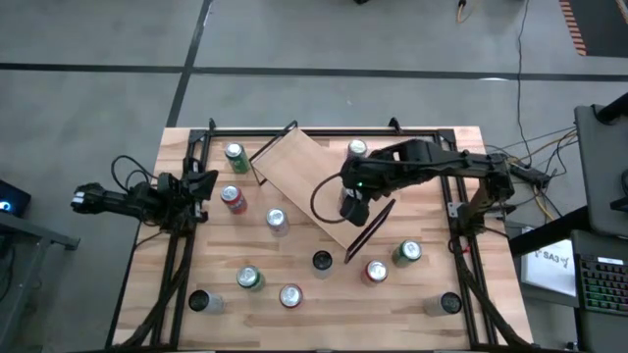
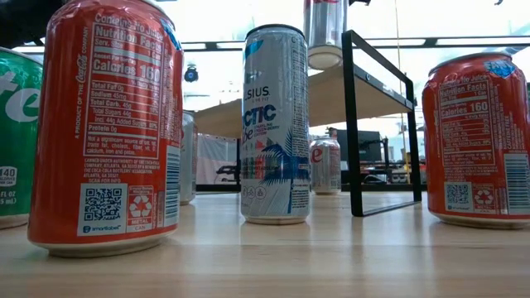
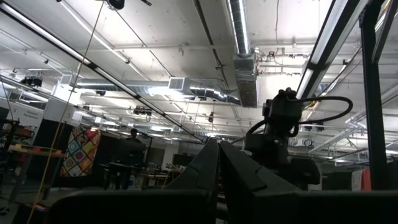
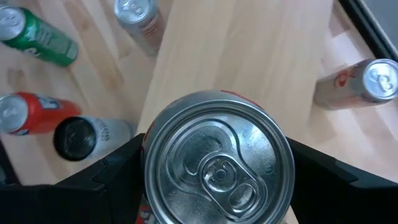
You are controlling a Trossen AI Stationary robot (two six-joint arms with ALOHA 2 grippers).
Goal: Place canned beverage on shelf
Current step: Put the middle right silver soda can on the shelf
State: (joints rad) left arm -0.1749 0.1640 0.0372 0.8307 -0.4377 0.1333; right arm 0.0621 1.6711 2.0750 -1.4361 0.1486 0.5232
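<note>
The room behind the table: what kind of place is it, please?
Probably a robotics lab or workshop in an industrial building. The left wrist view shows an open ceiling with bare ducts and strip lights; the high view shows a concrete floor and loose cables.

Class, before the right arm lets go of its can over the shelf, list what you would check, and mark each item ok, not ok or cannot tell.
1. Right end effector grips the can: ok.
2. Can upright, top up: ok.
3. Can over the shelf board: ok.
4. Can base resting on the board: cannot tell.
5. Board below the can free of other cans: ok.
6. Left end effector shut, parked at the table's left edge, away from the shelf: ok.
</note>
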